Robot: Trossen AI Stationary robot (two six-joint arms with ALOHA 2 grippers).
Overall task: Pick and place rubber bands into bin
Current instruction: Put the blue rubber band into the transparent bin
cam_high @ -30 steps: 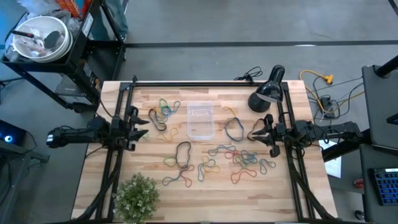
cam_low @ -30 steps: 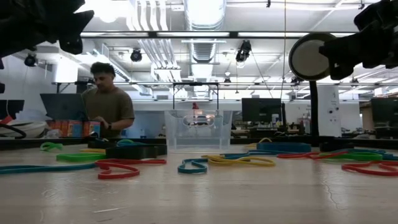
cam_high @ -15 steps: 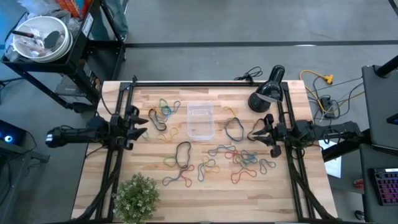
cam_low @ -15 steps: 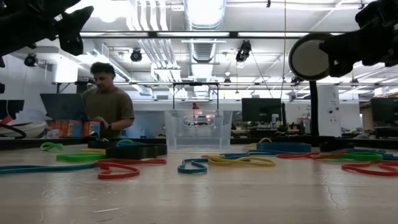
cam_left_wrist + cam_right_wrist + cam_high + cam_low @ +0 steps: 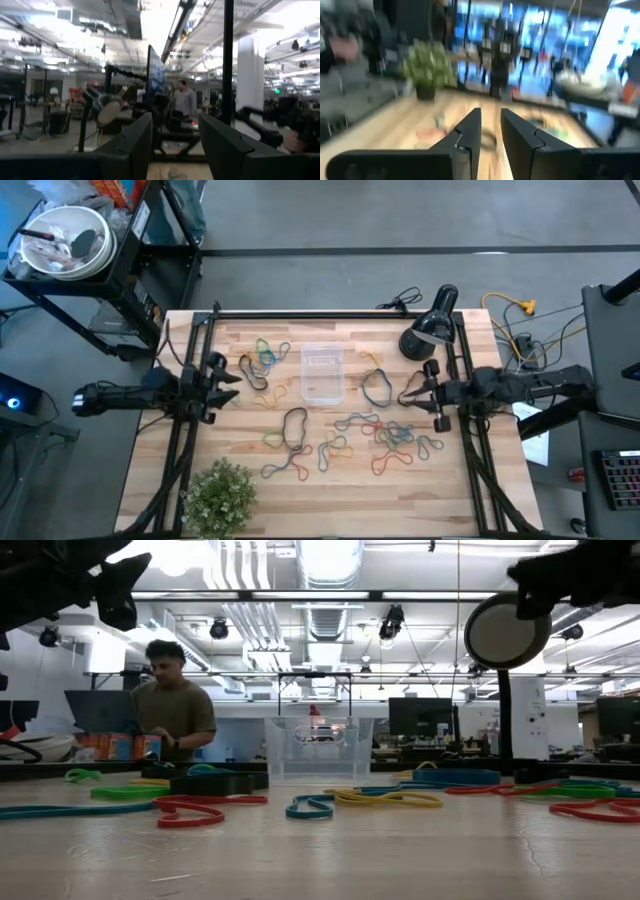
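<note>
Many coloured rubber bands [image 5: 385,435] lie loose on the wooden table, most right of and nearer than the bin, with a small cluster [image 5: 262,358] to its left. In the low view the bands [image 5: 200,808] lie flat across the table top. The clear bin [image 5: 323,374] stands upright near the table's middle and also shows in the low view [image 5: 318,748]. My left gripper [image 5: 228,380] hovers open above the table's left side, pointing right; its wrist view [image 5: 175,135] shows the spread fingers. My right gripper [image 5: 405,392] hovers open at the right side, pointing left, and shows in its wrist view [image 5: 491,125].
A potted plant [image 5: 220,495] stands at the near left corner. A black desk lamp [image 5: 428,330] sits at the far right, its round head [image 5: 505,632] high in the low view. A cart with a white bowl [image 5: 65,240] is off the table. A person [image 5: 175,710] stands behind.
My right gripper has risen a little above the table's right side, and its wrist view is blurred. The bands and the bin lie as before.
</note>
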